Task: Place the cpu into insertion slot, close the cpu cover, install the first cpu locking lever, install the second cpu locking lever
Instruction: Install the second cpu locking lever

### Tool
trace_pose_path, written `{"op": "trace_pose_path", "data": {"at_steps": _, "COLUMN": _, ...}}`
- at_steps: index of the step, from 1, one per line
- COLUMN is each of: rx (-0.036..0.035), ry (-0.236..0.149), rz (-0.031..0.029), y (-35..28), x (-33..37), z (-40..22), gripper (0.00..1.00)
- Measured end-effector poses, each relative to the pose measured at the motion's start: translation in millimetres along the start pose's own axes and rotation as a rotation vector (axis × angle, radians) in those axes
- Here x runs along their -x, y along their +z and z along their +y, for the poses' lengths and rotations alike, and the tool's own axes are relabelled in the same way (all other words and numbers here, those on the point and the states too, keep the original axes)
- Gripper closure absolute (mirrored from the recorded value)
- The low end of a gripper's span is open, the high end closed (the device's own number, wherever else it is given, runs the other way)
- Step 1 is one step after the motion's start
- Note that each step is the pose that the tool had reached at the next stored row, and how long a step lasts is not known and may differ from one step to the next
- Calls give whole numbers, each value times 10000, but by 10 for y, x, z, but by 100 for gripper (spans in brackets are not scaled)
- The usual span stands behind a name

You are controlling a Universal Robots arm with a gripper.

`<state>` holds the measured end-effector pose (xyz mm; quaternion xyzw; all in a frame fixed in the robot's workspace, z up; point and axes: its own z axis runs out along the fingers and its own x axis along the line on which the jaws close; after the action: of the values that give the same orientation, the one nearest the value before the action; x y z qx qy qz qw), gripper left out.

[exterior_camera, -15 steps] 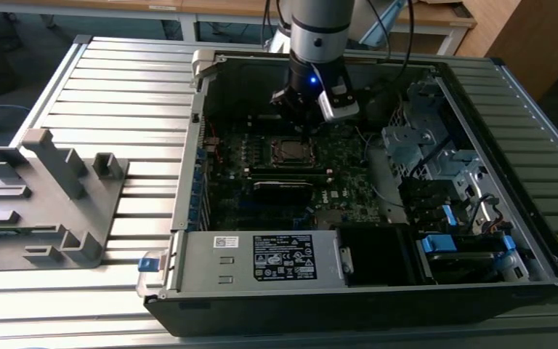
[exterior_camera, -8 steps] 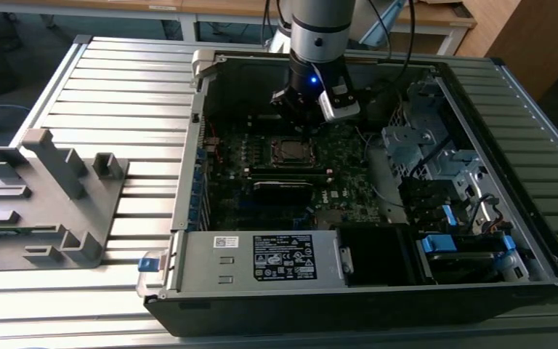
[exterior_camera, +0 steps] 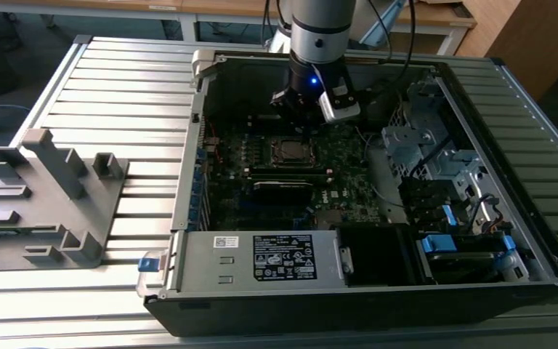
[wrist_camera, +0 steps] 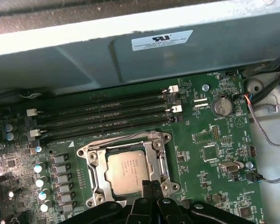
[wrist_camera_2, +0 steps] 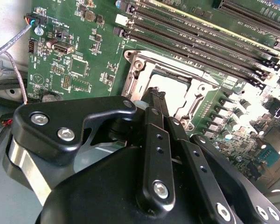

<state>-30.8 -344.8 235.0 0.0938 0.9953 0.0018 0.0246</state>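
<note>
Fingers (wrist_camera: 148, 187) pressed together (nothing between them), tips at cpu cover (wrist_camera: 157, 158) edge, cpu (wrist_camera: 127, 168) seated in insertion slot (wrist_camera: 99, 179)

The motherboard (wrist_camera: 196, 154) was green, dotted with small silver and black parts. The cpu (wrist_camera: 127, 171) had a dull silver-grey top, and the cpu cover (wrist_camera: 157, 154) around it was bright silver metal. The memory slots (wrist_camera: 107, 116) were black with white end clips. The end effector (wrist_camera_2: 155, 100) was matt black with silver screws. In the exterior view the table (exterior_camera: 114, 80) was pale grey and ribbed, the computer case (exterior_camera: 357, 305) dark, perhaps black, with blue tabs (exterior_camera: 449, 243).
</note>
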Motion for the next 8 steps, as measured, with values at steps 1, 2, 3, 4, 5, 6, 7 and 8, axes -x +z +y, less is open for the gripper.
{"op": "trace_pose_path", "data": {"at_steps": 1, "rx": -1, "ry": 0, "rz": 0, "y": 0, "x": 1, "z": -4, "gripper": 90}}
{"op": "trace_pose_path", "data": {"at_steps": 2, "rx": 0, "ry": 0, "rz": -1, "y": 0, "x": 3, "z": -14, "gripper": 90}}
{"op": "trace_pose_path", "data": {"at_steps": 3, "rx": -2, "ry": 0, "rz": -1, "y": 0, "x": 3, "z": -18, "gripper": 90}}
{"op": "trace_pose_path", "data": {"at_steps": 4, "rx": -2, "ry": 0, "rz": -1, "y": 0, "x": 4, "z": -23, "gripper": 90}}
{"op": "trace_pose_path", "data": {"at_steps": 5, "rx": -2, "ry": 0, "rz": -1, "y": 0, "x": 5, "z": -28, "gripper": 90}}
{"op": "trace_pose_path", "data": {"at_steps": 6, "rx": -2, "ry": 0, "rz": -1, "y": 0, "x": 6, "z": -33, "gripper": 90}}
{"op": "trace_pose_path", "data": {"at_steps": 7, "rx": -2, "ry": 0, "rz": -1, "y": 0, "x": 7, "z": -38, "gripper": 90}}
{"op": "trace_pose_path", "data": {"at_steps": 8, "rx": -2, "ry": 0, "rz": -1, "y": 0, "x": 8, "z": -42, "gripper": 90}}
